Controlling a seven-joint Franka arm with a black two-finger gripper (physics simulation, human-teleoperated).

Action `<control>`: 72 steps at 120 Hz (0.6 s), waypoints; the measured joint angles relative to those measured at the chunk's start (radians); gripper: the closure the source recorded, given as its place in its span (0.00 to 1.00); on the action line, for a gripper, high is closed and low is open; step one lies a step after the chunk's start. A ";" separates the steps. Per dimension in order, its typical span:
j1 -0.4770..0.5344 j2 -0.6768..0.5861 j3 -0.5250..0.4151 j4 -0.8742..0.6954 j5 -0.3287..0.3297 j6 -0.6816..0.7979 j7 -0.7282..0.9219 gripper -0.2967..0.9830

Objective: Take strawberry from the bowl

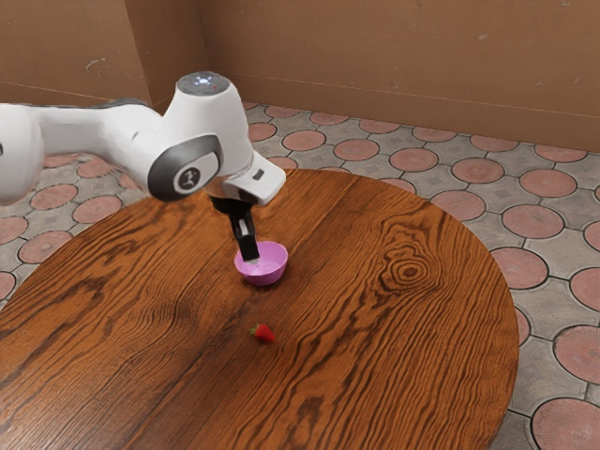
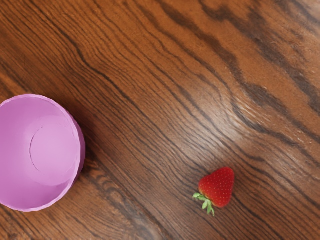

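The claw (image 1: 250, 260) was at the bowl (image 1: 270, 275), its tip against the rim's outline in the exterior view; whether it hung above the rim or dipped inside, you could not tell. Nor could you tell whether it was released or clenched, but it did not have the strawberry (image 2: 217, 187). That lay on its side on the worktop (image 1: 403, 337), outside the bowl and a short way from it, toward the exterior camera.

So the taking-out looked done, and the step in hand was probably to get away cleanly. Your best move would have been straight up, slowly, until the claw was well above the bowl's rim, and only then sideways. A swing at rim height could have dragged or tipped the bowl; a low pass on the strawberry's side of it could have set the fruit rolling.

The exterior view gave you the arm (image 1: 202, 141) and how close the claw came to the bowl. The wrist view gave you the look down into the bowl, with the faint ring on its floor, plus the strawberry's seeds and green leaves, and bare wood between fruit and bowl.
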 joint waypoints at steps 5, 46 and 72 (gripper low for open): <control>0.002 -0.022 0.003 0.092 0.000 -0.064 -0.019 0.30; 0.094 -0.181 0.126 0.369 -0.068 -0.439 -0.154 0.25; 0.100 -0.127 0.153 0.460 -0.092 -0.605 -0.246 0.24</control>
